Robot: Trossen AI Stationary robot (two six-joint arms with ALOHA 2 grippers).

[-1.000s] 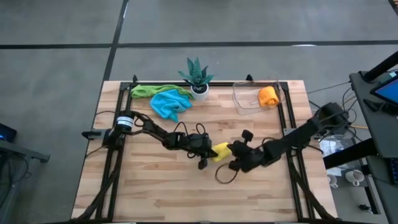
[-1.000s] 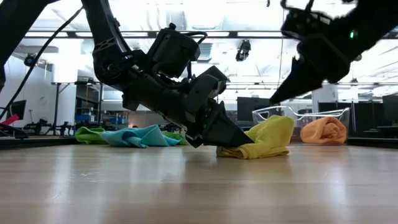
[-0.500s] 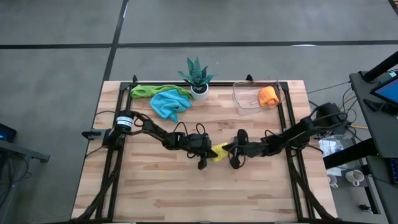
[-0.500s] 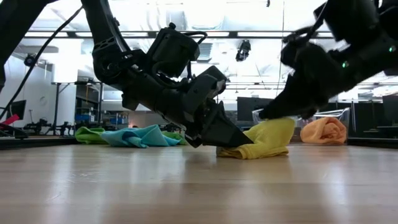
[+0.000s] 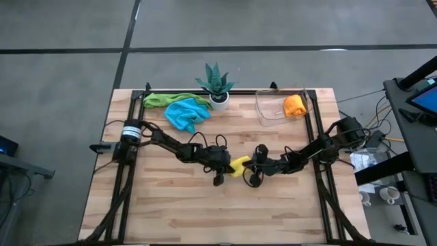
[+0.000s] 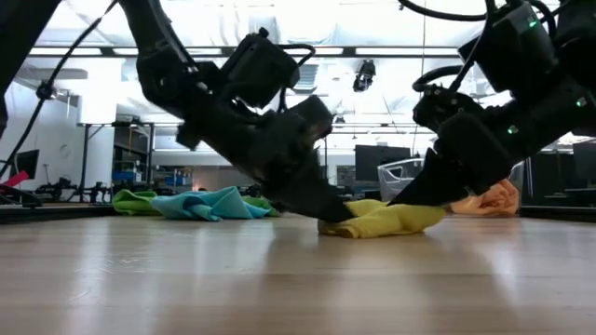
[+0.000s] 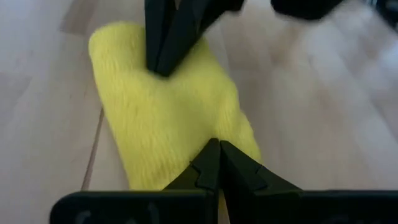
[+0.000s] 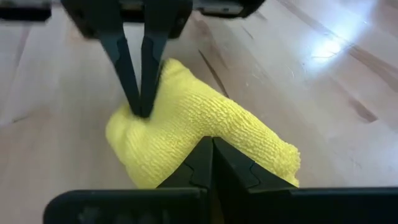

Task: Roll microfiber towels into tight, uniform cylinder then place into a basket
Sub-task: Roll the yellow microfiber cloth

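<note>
A yellow microfiber towel [image 5: 239, 166], bunched into a short lumpy roll, lies on the wooden table near its middle. My left gripper [image 5: 231, 166] comes at it from the left and my right gripper [image 5: 248, 166] from the right. Both are shut, with their tips on the towel's opposite ends. In the low view the left gripper [image 6: 333, 214] and right gripper [image 6: 417, 200] slant down onto the towel [image 6: 382, 221]. An orange towel [image 5: 293, 104] lies inside the clear basket [image 5: 268, 113] at the far right. My left gripper presses its shut fingertips [image 8: 142, 106] into the towel's left end [image 7: 186, 140], slanting down from the table's left. The towel lies on the table. My right gripper presses its shut fingertips [image 7: 163, 59] onto the towel's right end [image 8: 239, 134], slanting down from the table's right, with the cloth flattened beneath.
A blue towel [image 5: 186, 113] and a green towel [image 5: 162, 100] lie crumpled at the far left. A green spiky plant in a white pot [image 5: 217, 87] stands at the far edge beside them. Bare wood stretches along the near side of the table.
My right gripper has come down and toward the table's left, tipping its nose down onto the yellow towel's right end. The towel, humped up high before, is now pressed flatter against the table. My left gripper has stayed at the towel's left end.
</note>
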